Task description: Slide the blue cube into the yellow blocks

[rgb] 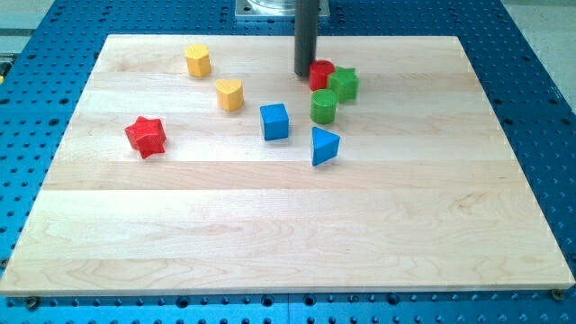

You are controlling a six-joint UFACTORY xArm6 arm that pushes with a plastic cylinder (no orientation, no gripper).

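Note:
The blue cube (275, 121) sits near the board's middle, toward the view's top. A yellow heart block (229, 94) lies just up and left of it, with a small gap between them. A yellow hexagonal block (198, 60) lies farther up and left. My tip (304, 75) is the lower end of the dark rod, up and right of the blue cube, just left of a red cylinder (321, 74). The tip does not touch the blue cube.
A green star-like block (343, 84) and a green cylinder (324, 105) cluster by the red cylinder. A blue triangular block (324, 146) lies right of and below the blue cube. A red star (146, 136) sits at the view's left. The wooden board (288, 234) lies on a blue perforated table.

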